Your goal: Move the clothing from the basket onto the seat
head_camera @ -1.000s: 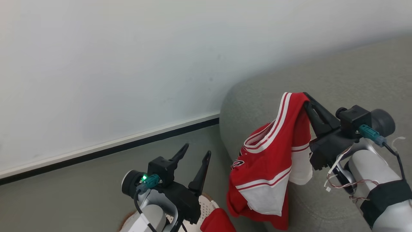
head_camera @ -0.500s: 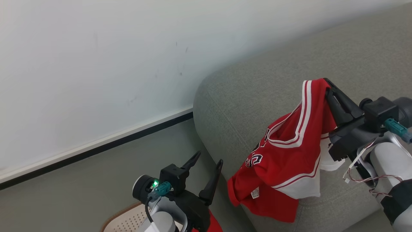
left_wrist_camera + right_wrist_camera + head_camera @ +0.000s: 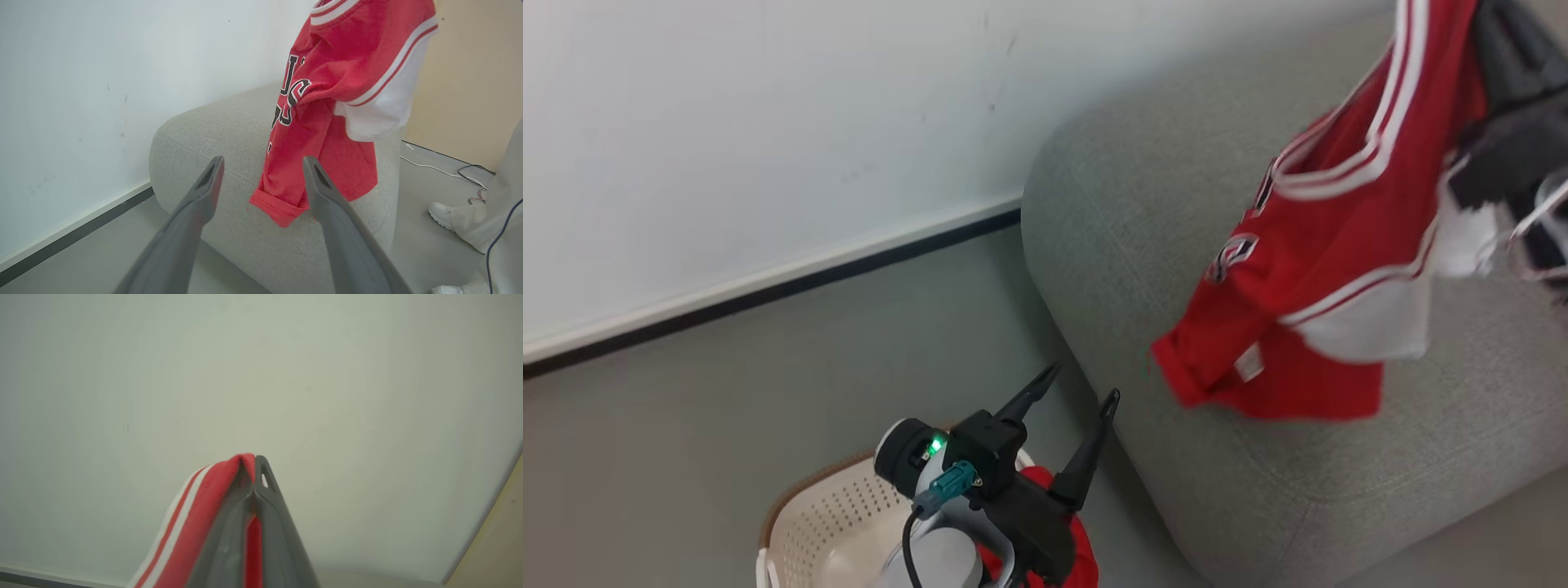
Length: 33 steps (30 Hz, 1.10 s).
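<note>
White wall [image 3: 768, 122] with dark skirting, and grey floor [image 3: 686, 408]: both left of the seat [image 3: 1143, 245].
Basket [image 3: 809, 506]: cream, perforated, brown rim; on the floor just off the seat's left end.
Left hand [image 3: 1083, 382]: above the basket, beside the seat's left end; 2 dark fingers spread wide, nothing between them.
Plain red garment [image 3: 1085, 545]: 1 item, in the basket, partly hidden by the left hand; off the seat.
Seat: grey fabric, rounded end.
Striped garment [image 3: 1339, 245]: red, white stripes and panels, dark lettering; hanging over the seat, lower hem close to the cushion, contact cannot be told.
Right hand [image 3: 253, 459]: above the seat; 2 fingers clenched on the striped garment's top edge.
Person's white shoe [image 3: 443, 214] and pale trouser leg: on the floor beyond the seat, near a cable [image 3: 441, 171].
</note>
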Motion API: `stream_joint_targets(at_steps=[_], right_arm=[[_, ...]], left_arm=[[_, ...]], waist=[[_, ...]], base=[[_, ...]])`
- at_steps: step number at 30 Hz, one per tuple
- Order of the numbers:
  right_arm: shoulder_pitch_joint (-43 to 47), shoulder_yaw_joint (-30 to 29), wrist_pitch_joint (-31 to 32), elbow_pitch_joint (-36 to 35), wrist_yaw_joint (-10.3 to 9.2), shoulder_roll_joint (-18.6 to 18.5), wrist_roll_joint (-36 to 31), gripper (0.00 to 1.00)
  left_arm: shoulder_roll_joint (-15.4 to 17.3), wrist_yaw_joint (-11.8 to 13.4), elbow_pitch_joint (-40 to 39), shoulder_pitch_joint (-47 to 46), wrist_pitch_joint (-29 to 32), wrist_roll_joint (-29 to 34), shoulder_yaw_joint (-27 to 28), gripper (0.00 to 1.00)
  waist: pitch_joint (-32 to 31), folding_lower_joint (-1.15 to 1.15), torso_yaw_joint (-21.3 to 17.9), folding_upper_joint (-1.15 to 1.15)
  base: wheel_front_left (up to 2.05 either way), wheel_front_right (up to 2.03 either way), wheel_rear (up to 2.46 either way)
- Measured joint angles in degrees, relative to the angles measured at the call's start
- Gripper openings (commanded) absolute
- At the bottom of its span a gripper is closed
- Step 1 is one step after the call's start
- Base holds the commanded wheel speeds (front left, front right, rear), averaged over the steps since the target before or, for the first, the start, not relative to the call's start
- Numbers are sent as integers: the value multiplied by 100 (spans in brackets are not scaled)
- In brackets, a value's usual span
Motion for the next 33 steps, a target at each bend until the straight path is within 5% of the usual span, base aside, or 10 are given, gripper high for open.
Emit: stream_joint_targets(at_steps=[17,33], right_arm=[[-2217,-694,435,891,7,-831,18,0],[-1855,-870,44,1909,-132,-314,358,0]], left_arm=[[542,46,-1122,-619,103,555,-37,100],[1062,144,-1633,-1019,510,823,122,100]], waist=[[1367,1,457,1],[2665,1,616,1]], base=[[0,0,0],[0,0,0]])
